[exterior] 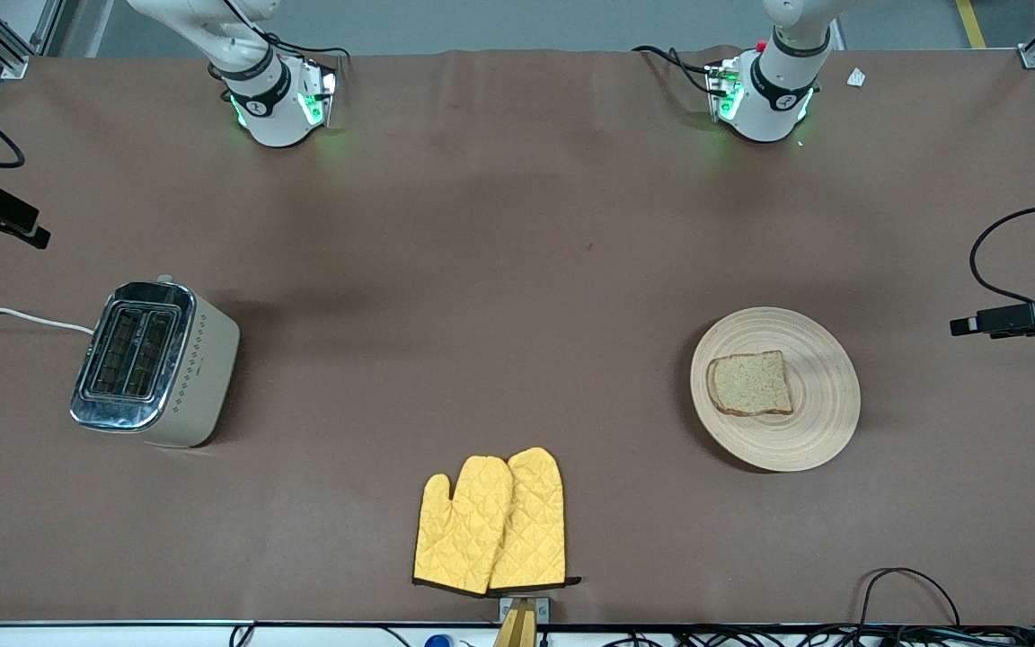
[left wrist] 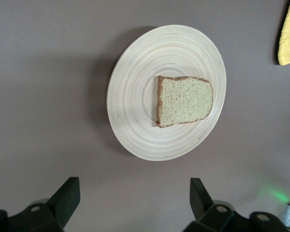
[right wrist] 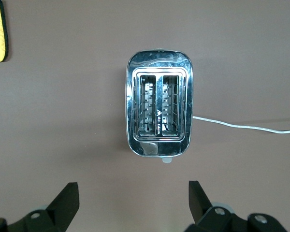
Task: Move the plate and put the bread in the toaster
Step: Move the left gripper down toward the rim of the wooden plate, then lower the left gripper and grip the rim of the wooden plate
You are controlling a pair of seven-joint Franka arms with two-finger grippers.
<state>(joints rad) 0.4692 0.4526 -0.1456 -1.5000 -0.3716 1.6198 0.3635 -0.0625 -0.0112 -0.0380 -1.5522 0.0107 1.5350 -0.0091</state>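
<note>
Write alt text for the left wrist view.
A square slice of pale bread with a thin brown crust lies on a round pale wooden plate on the brown table, with the open left gripper above it. A yellow quilted oven mitt shows at the edge.

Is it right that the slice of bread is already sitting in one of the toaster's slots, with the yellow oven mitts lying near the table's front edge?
Not quite. The bread lies flat on the plate, as the front view shows; the right wrist view shows both slots of the toaster empty. The yellow oven mitts do lie near the front edge.
</note>
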